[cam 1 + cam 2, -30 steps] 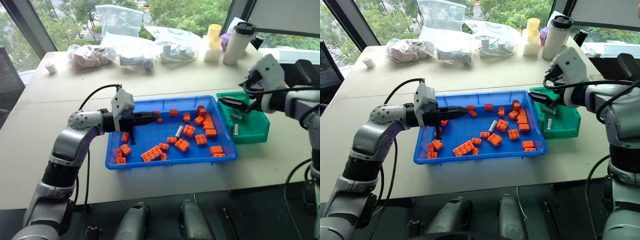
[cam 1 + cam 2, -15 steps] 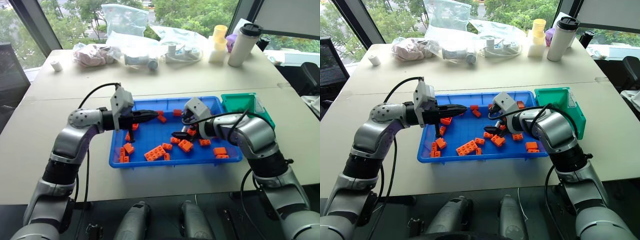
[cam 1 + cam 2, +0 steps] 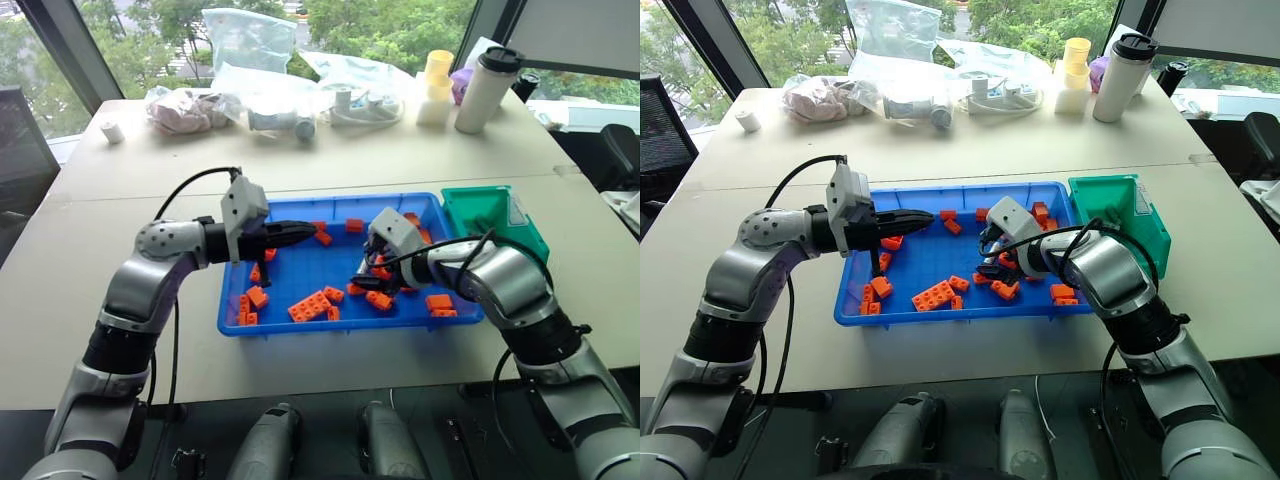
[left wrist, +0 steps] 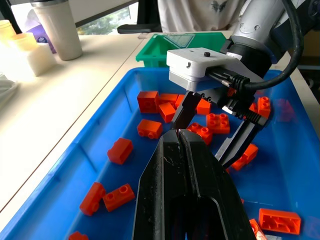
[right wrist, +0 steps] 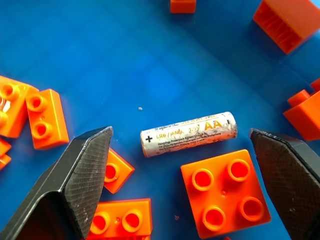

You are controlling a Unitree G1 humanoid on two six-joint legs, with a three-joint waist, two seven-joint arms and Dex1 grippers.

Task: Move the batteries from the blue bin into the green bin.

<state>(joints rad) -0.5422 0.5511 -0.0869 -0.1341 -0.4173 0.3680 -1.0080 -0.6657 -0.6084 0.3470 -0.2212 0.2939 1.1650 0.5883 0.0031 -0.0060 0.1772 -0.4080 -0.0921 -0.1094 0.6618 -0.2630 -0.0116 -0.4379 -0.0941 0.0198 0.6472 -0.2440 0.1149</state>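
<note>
The right gripper [image 5: 182, 165] hangs low over the floor of the blue bin [image 3: 300, 325], right of centre in the head views, its two fingers spread wide. In the right wrist view one battery [image 5: 189, 134] lies flat on the blue floor between the two fingertips [image 5: 82, 165], touching neither. It is a silver AA cell, lying roughly crosswise to the fingers, so its ends face the pads rather than its sides.

The step in hand looks like the pick of this battery. To do it well, the wrist should probably roll so the pads meet the long sides of the cell, since a grip on the rounded ends is likely to slip. An orange four-stud brick [image 5: 226, 192] sits just beside the battery, and smaller orange bricks [image 5: 46, 119] crowd the other fingertip; the fingers need to come down clear of these or they may wedge.

The green bin [image 3: 497, 212] stands touching the blue bin's right end, at the right of the head views. Whether it holds batteries already is hard to tell from this angle.

The left gripper [image 4: 180, 145] is closed and empty, held level above the left part of the blue bin.
</note>
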